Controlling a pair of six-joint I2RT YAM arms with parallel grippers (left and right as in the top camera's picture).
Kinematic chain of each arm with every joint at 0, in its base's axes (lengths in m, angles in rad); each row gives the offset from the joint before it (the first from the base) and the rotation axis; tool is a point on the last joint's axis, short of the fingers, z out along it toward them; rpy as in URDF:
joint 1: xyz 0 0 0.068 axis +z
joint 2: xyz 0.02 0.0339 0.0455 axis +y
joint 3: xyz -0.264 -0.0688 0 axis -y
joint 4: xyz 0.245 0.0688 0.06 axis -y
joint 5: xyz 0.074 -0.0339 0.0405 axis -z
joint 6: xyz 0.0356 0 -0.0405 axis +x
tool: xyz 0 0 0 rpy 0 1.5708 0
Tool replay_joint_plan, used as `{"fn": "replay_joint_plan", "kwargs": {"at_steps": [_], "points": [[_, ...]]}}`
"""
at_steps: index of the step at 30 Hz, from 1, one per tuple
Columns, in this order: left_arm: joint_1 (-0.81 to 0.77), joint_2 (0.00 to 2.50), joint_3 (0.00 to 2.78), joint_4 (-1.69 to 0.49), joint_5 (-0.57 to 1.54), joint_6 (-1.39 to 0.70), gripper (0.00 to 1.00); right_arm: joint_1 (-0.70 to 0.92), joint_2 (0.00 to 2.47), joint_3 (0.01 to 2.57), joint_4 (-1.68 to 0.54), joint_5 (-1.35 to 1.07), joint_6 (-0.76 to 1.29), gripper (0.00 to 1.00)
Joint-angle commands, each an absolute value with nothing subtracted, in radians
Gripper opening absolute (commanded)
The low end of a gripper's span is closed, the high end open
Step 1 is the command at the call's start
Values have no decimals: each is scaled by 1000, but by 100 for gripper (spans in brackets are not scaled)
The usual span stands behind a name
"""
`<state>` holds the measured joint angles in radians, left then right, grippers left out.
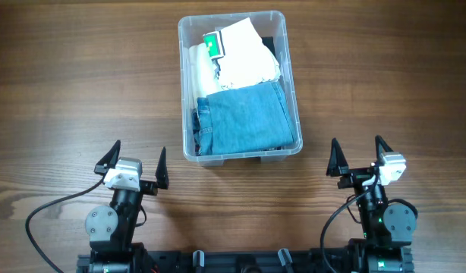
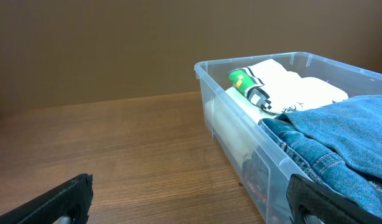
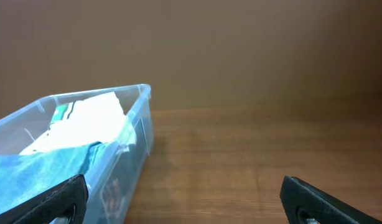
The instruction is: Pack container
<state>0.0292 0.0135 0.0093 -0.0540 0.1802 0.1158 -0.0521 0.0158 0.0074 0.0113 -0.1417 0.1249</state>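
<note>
Though filled with clothes (image 1: 244, 121), container (image 1: 244, 155) sits upright, long axis fore-aft.

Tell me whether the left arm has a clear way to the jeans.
Probably yes: the open, empty left gripper has only bare table before the container, and the jeans lie uncovered on top at its near end.
</note>
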Motion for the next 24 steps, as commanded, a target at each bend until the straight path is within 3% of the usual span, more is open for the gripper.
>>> {"fn": "replay_joint_plan", "kwargs": {"at_steps": [1, 24], "points": [[38, 3, 6, -60, 174, 127, 100, -63, 3, 5, 13, -159, 104, 100], [38, 3, 6, -60, 174, 127, 100, -63, 5, 5, 13, -159, 112, 100]]}}
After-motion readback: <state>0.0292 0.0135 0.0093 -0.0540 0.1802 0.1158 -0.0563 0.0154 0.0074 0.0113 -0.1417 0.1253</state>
